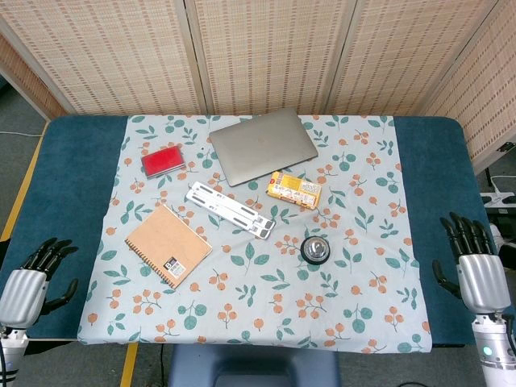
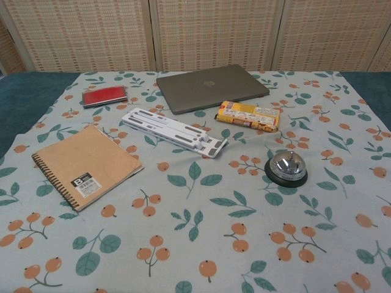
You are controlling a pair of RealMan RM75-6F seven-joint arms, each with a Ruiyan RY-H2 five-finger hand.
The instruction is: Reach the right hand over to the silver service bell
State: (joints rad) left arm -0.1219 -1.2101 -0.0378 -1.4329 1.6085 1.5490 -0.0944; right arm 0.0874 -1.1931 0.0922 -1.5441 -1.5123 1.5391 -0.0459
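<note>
The silver service bell sits on its black base on the leaf-patterned cloth, right of the middle. My right hand hovers at the table's right edge, well to the right of the bell, fingers apart and holding nothing. At the left edge my left hand is likewise open and empty. The chest view shows neither hand.
A closed grey laptop lies at the back. An orange snack box lies just behind the bell. A white folding stand, a brown spiral notebook and a red case lie to the left.
</note>
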